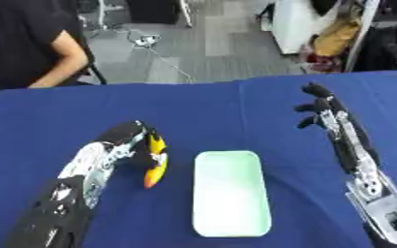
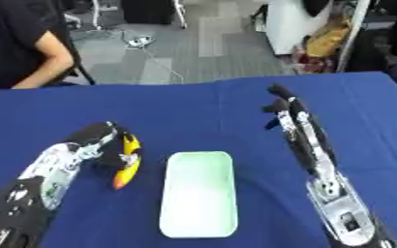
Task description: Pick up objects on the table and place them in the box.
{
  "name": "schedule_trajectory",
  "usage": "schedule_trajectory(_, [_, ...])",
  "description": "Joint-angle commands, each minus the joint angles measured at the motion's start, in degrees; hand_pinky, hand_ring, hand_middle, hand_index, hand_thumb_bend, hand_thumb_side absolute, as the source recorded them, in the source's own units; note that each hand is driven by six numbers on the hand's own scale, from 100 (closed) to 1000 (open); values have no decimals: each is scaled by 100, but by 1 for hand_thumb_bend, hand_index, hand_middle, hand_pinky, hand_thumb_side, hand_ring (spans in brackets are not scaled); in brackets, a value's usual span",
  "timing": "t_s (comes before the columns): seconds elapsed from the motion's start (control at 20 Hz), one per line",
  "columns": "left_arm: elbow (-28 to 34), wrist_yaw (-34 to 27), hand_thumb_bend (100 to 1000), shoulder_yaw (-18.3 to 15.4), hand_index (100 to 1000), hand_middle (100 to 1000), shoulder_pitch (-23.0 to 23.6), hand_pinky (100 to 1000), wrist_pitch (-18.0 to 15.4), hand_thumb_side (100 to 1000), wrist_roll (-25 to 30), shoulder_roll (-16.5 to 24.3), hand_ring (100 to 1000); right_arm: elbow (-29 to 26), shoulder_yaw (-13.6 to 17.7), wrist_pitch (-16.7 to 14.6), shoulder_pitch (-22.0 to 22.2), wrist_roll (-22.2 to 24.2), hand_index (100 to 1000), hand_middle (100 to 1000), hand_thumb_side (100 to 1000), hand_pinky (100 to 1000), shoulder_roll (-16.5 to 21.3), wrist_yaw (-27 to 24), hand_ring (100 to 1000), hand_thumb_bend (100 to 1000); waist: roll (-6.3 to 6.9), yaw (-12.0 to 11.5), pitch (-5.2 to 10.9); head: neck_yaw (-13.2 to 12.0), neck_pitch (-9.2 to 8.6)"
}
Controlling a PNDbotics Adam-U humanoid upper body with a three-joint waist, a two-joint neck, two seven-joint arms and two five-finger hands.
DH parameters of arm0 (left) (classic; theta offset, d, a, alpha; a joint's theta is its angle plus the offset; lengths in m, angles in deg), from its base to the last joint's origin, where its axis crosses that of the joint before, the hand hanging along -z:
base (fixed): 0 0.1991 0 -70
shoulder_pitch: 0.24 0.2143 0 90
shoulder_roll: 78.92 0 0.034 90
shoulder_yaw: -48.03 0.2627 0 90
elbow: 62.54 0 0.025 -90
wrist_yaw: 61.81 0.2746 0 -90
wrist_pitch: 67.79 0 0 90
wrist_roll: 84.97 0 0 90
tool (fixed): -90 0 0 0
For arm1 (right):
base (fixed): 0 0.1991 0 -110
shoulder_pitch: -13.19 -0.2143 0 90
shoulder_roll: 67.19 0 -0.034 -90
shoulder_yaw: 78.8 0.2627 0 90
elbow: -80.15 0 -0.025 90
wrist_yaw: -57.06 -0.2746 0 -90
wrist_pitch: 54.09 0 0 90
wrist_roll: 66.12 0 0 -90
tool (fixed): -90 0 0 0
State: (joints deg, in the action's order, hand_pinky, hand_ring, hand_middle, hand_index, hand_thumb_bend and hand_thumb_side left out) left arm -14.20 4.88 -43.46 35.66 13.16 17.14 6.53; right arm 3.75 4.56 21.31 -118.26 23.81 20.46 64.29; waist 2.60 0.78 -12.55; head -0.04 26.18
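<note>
A yellow and orange object [image 1: 155, 162], long and tapering to an orange tip, is held in my left hand [image 1: 127, 141], whose fingers curl round its upper part. It hangs just left of a pale green shallow box [image 1: 230, 193] that lies at the centre front of the blue table. The box shows nothing inside. My right hand [image 1: 323, 107] is raised at the right, fingers bent and pointing left, holding nothing, well to the right of the box and beyond it.
The blue table [image 1: 210, 111] spreads across the whole view. A person in a dark top sits past its far left edge, with an arm near the table corner. Beyond the table lie grey floor, cables and white furniture.
</note>
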Motion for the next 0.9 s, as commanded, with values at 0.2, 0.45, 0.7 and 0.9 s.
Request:
schedule_trajectory(0.2, [-221, 279, 100, -35, 745, 617, -78, 596, 57, 705, -71, 41, 532, -64, -9, -20, -86, 21, 974, 900, 974, 549, 49, -1, 736, 100, -15, 38, 96, -55, -22])
schedule_trajectory(0.45, [-298, 420, 100, -39, 743, 622, -80, 603, 38, 723, -131, -2, 539, -61, -6, -21, -95, 19, 974, 899, 974, 549, 53, -1, 736, 100, -12, 50, 95, -66, -24])
schedule_trajectory(0.7, [-289, 419, 100, -31, 743, 635, -84, 621, -36, 719, -128, -10, 564, -63, -8, -24, -91, 22, 974, 899, 974, 548, 45, 1, 736, 100, -3, 37, 98, -63, -27])
schedule_trajectory(0.9, [-281, 417, 100, -18, 738, 631, -79, 625, -95, 707, -109, 0, 564, -59, -5, -24, -91, 22, 974, 899, 974, 548, 49, 3, 736, 100, -2, 34, 93, -64, -28])
